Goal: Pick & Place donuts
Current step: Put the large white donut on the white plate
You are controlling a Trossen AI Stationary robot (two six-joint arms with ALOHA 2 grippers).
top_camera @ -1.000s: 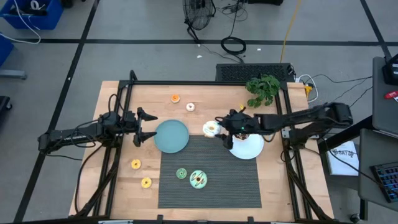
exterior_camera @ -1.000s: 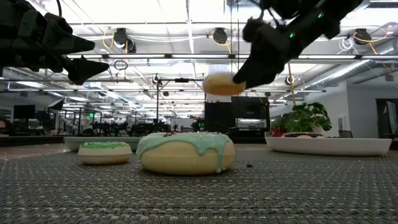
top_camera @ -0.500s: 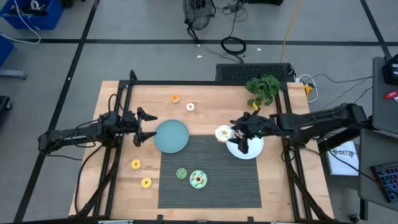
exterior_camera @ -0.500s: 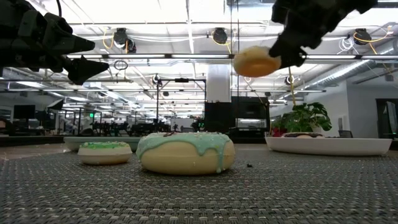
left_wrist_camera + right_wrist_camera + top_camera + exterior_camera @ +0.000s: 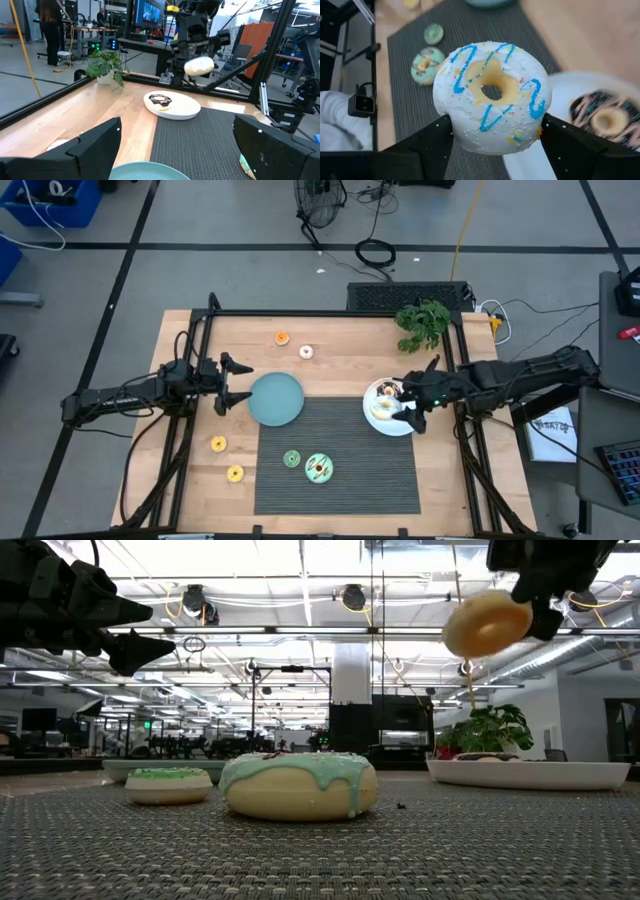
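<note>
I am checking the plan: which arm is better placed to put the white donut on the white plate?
The right. The right gripper already holds the white donut above the white plate. The left gripper waits open beside the teal plate, far from it.

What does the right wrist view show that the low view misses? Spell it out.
Only the right wrist view: the held white donut's blue squiggles and hole, and the chocolate donut's pink-striped icing on the white plate.
Only the low view: the left gripper with open jaws.
Both: the mint donut and green donut on the mat.
</note>
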